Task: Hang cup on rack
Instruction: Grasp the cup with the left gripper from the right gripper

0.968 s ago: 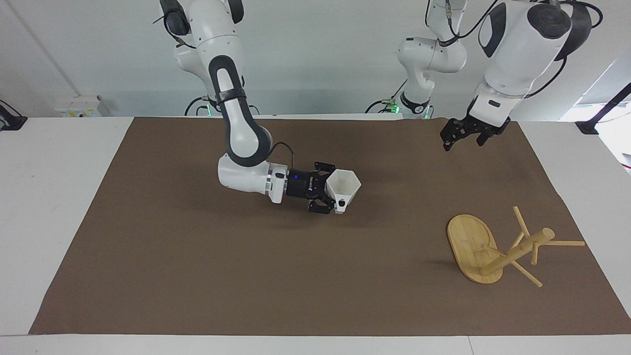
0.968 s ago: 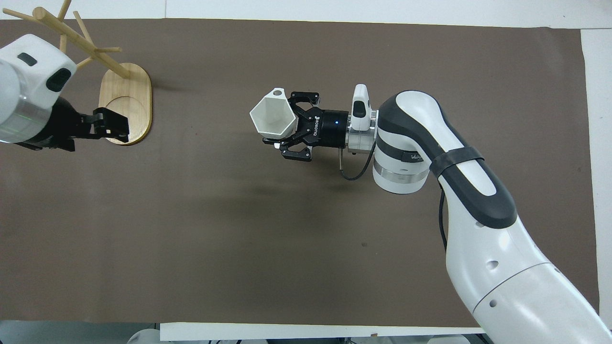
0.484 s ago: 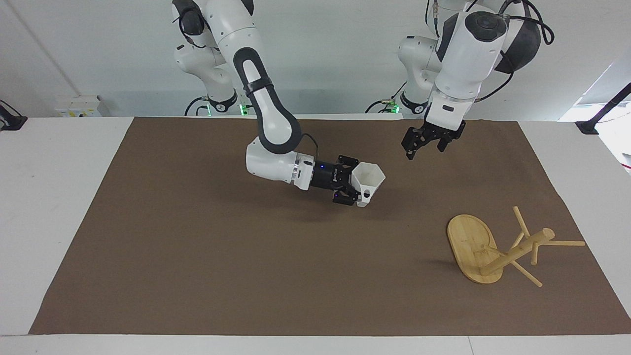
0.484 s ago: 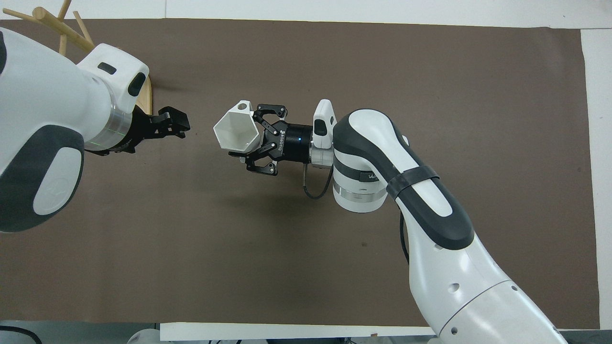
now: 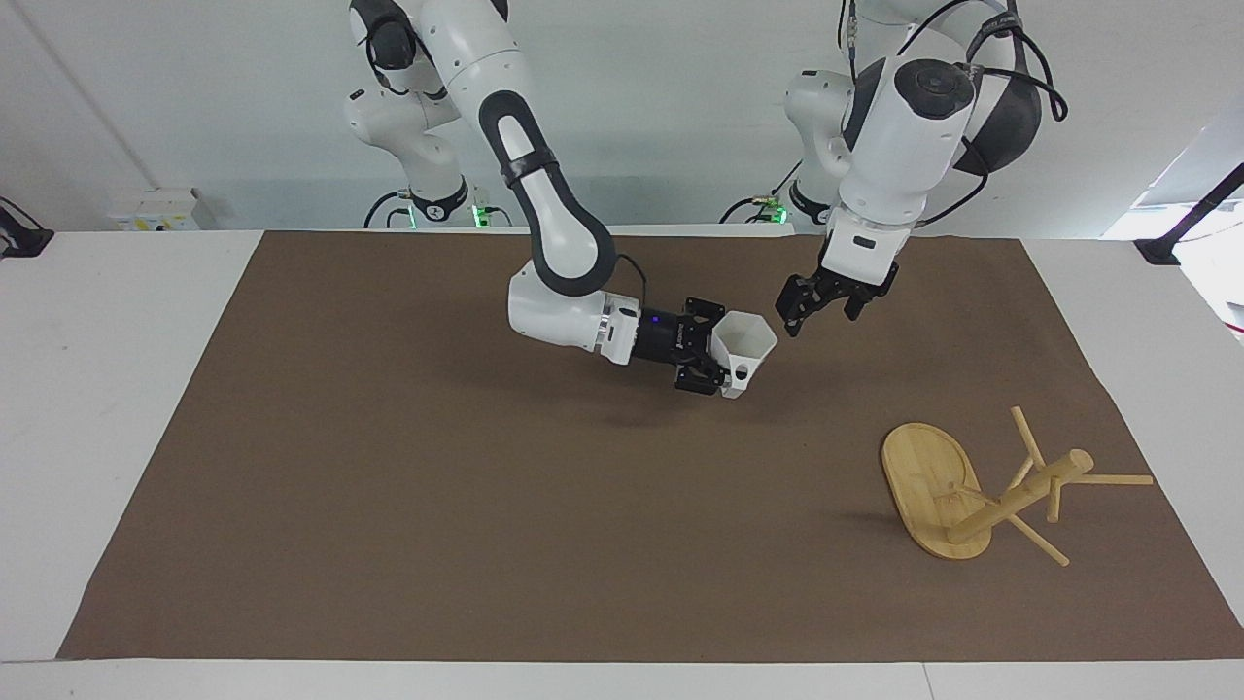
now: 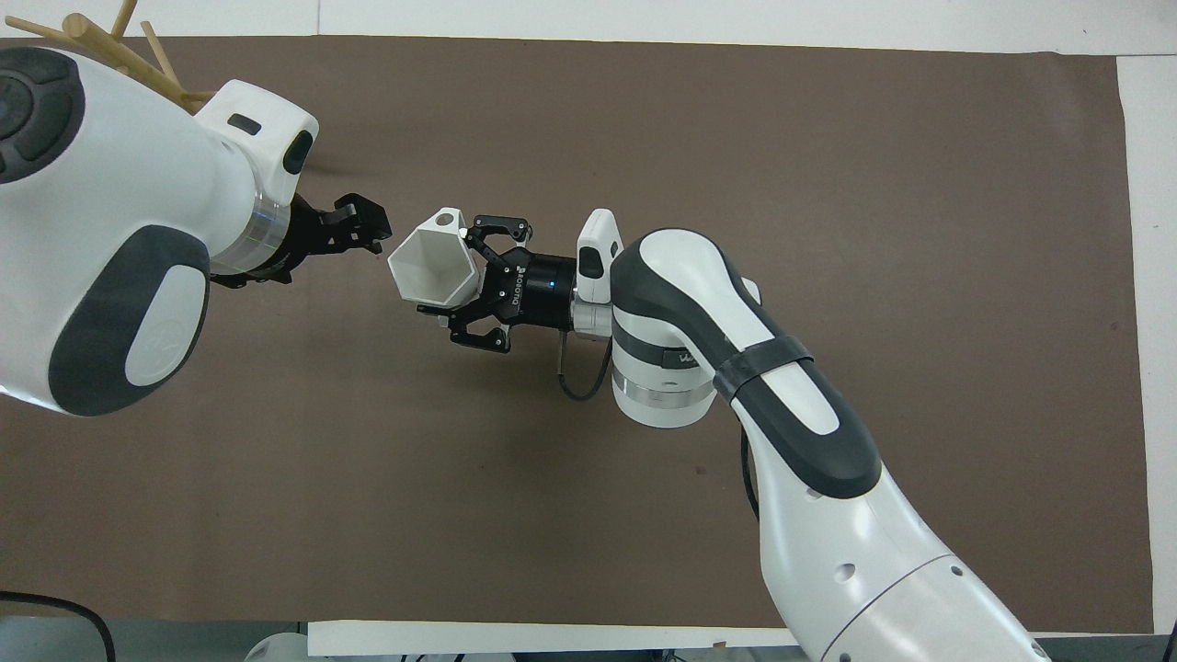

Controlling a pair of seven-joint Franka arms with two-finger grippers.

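My right gripper (image 5: 714,365) holds the cup (image 5: 746,346) aloft over mid-mat, its mouth toward my left gripper (image 5: 812,303), whose fingers gape just beside it.
From overhead, my left arm hides most of the rack (image 5: 948,491), which stands at that arm's end.

Bright, even overhead light; soft shadows on the mat (image 5: 389,486); sharp focus.

Premises present as a robotics laboratory. Evidence: two white-and-grey robot arms (image 5: 544,185) mounted at one edge of a white work table (image 5: 117,389) covered by a plain brown mat (image 5: 389,506); bare white wall (image 5: 661,107); exposed black cabling (image 5: 972,29); green indicator lights (image 5: 478,214) at arm bases.
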